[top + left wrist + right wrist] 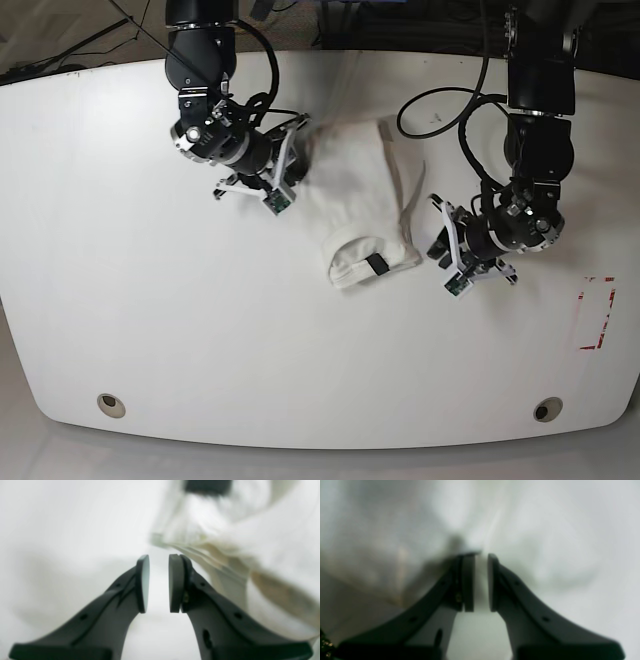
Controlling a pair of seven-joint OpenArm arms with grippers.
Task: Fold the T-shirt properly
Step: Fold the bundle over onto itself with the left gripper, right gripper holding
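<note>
Between our two claws the T-shirt (365, 205) lies on the bench (150, 330), partly folded. Left claw (158, 583) slightly parted, empty, shirt hem just beside. Right claw (480, 582) narrowly parted, cloth beside pads, grip uncertain. We should pinch edges squarely, lift evenly.

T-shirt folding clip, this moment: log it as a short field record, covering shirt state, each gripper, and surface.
shirt: T-shirt lies in a narrow folded strip, dark neck label facing up at its near end
left gripper: left gripper slightly open, empty, beside the shirt's edge
right gripper: right gripper slightly open, at the cloth; contact unclear because of blur
surface: white table
fold status: not yet a compact fold
</note>
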